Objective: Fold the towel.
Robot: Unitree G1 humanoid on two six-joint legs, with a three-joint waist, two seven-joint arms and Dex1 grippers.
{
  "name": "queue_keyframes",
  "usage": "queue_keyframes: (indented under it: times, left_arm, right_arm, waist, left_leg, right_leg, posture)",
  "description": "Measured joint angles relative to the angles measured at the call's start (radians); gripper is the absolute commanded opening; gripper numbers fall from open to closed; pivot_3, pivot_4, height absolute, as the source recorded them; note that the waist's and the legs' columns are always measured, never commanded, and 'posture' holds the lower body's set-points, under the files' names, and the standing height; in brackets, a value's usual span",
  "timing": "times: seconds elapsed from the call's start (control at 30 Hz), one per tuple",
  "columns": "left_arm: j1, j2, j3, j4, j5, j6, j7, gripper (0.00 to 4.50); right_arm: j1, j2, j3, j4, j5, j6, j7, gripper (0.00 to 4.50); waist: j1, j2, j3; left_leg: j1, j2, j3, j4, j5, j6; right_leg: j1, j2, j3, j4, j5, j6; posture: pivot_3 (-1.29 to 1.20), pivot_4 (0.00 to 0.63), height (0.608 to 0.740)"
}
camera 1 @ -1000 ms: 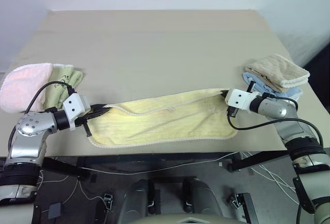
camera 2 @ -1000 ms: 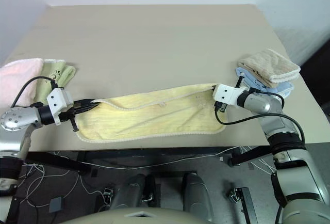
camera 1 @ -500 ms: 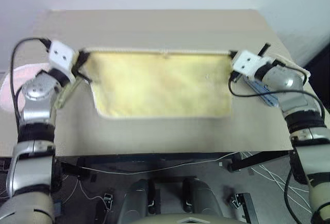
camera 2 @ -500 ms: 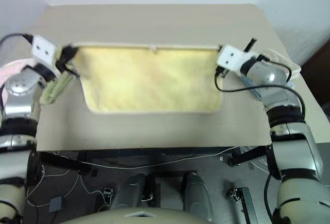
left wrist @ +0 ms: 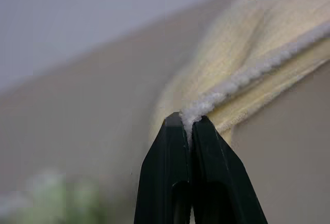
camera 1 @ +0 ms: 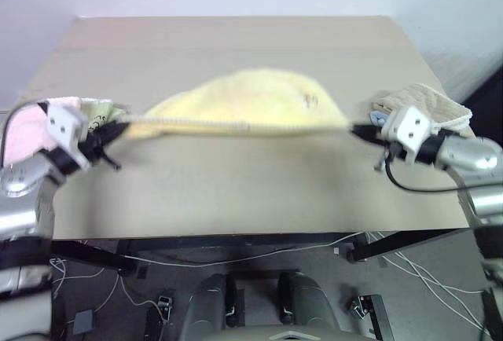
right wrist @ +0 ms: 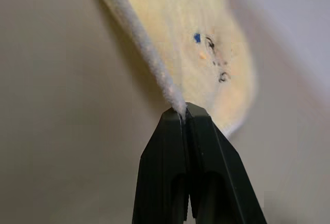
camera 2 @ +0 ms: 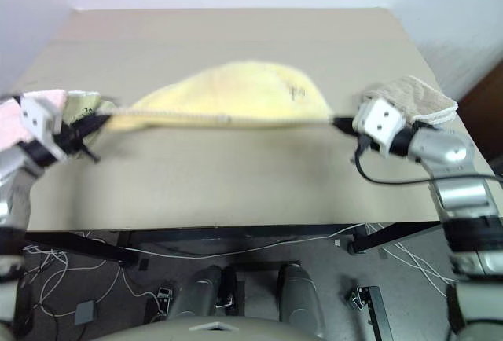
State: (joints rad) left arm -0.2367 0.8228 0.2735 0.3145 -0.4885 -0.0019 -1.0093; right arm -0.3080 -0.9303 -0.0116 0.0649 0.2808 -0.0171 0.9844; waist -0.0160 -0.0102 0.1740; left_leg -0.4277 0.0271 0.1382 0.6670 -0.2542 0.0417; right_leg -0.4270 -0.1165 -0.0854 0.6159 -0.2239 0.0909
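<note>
Outstretched, both arms' pincers [camera 1: 118, 126] [camera 1: 357, 130] pinch the towel [camera 1: 244, 105] taut between them.

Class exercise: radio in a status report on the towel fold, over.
Both grippers, left and right, shut on towel corners. Towel stretched between them, billowing above the table. Folded stacks at both table ends, none in the way.

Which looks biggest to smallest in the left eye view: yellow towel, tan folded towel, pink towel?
1. yellow towel
2. tan folded towel
3. pink towel, partly hidden by the left arm, so its rank against the tan one is unsure.
</note>
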Motion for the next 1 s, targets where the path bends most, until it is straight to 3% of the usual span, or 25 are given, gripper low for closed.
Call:
queue_keyframes:
  times: [0.2, 0.4, 0.5, 0.63, 1.0]
  left_arm:
    - [0.18, 0.093, 0.058, -0.104, -0.048, 0.137, -0.135, 0.0]
    - [0.27, 0.107, 0.101, -0.178, -0.09, 0.231, -0.197, 0.0]
    - [0.207, 0.101, 0.097, -0.177, -0.068, 0.22, -0.162, 0.0]
    - [-0.014, 0.031, 0.038, -0.025, 0.07, 0.1, -0.007, 0.0]
    - [-0.289, -0.061, -0.136, 0.393, 0.341, -0.149, 0.203, 0.0]
  right_arm:
    - [0.118, -0.08, -0.046, -0.136, 0.083, 0.151, 0.119, 0.04]
    - [0.138, -0.121, -0.088, -0.167, 0.1, 0.199, 0.184, 0.04]
    - [0.02, -0.087, -0.063, -0.098, 0.03, 0.156, 0.134, 0.04]
    - [-0.187, 0.033, 0.027, 0.077, -0.114, 0.064, 0.023, 0.04]
    - [-0.444, 0.246, 0.172, 0.574, -0.359, -0.191, -0.204, 0.04]
  waist:
    - [0.001, 0.001, 0.0]
    - [0.003, 0.001, 0.0]
    - [0.003, 0.001, 0.0]
    - [0.004, 0.001, -0.001]
    - [-0.003, 0.001, -0.001]
  left_leg:
    - [0.0, 0.0, -0.001, -0.002, -0.005, 0.002]
    - [0.0, 0.0, -0.002, -0.001, -0.005, 0.002]
    - [0.0, 0.0, -0.002, -0.002, -0.005, 0.002]
    - [-0.001, -0.001, -0.001, -0.002, -0.002, -0.004]
    - [-0.004, -0.001, 0.003, -0.001, 0.0, 0.0]
  right_leg:
    - [-0.001, -0.003, 0.0, -0.001, -0.002, -0.004]
    - [-0.005, -0.004, 0.0, -0.002, -0.001, -0.006]
    - [-0.007, -0.004, 0.0, -0.002, -0.001, -0.007]
    - [-0.003, -0.004, 0.0, -0.001, 0.0, -0.006]
    - [-0.005, 0.001, 0.0, -0.001, 0.001, -0.002]
  posture:
    - [0.0, 0.15, 0.74]
    - [0.0, 0.15, 0.74]
    - [0.0, 0.15, 0.74]
    - [0.0, 0.15, 0.74]
    - [0.0, 0.15, 0.74]
